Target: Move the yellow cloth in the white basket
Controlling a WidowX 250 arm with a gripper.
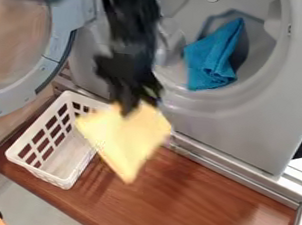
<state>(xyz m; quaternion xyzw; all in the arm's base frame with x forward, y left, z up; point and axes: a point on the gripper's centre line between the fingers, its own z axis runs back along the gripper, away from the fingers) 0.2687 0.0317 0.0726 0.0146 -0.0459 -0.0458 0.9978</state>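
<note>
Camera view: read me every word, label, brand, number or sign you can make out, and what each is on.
None can be read.
Door ring: small spots, too small to tell whether they are print.
Yellow cloth, blurred: no lettering to make out.
Blue cloth, white basket: no lettering seen.

The tool (136, 102) is pointed downward, its fingers closed in a grip; above it, the black arm (128, 17) is angled slightly leftward.

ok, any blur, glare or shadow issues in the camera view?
Camera view: gripper and yellow cloth smeared, white basket edges clearer; pale glare on the wooden surface toward lower right, dark streaky shadows on it beside the basket.
</note>
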